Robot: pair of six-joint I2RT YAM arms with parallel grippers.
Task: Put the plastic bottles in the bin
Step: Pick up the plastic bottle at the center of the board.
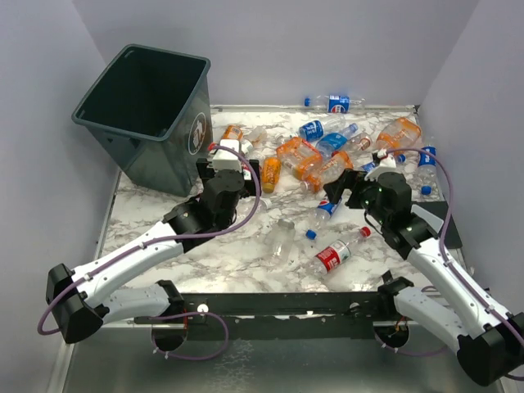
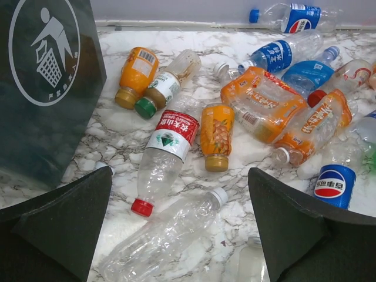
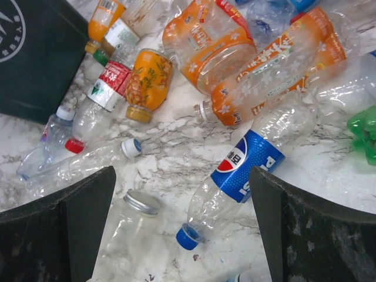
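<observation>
The dark green-grey bin stands tilted at the back left, and its logo face fills the left of the left wrist view. Several plastic bottles lie scattered over the marble top. My left gripper is open beside the bin, above a clear white-capped bottle and a red-capped, red-labelled one. My right gripper is open too. Between its fingers a blue-labelled Pepsi bottle with a blue cap lies on the table. Neither gripper holds anything.
A red-labelled bottle and a clear one lie near the front. Another Pepsi bottle rests against the back wall. A silver-lidded clear jar sits by my right gripper. Grey walls enclose the table.
</observation>
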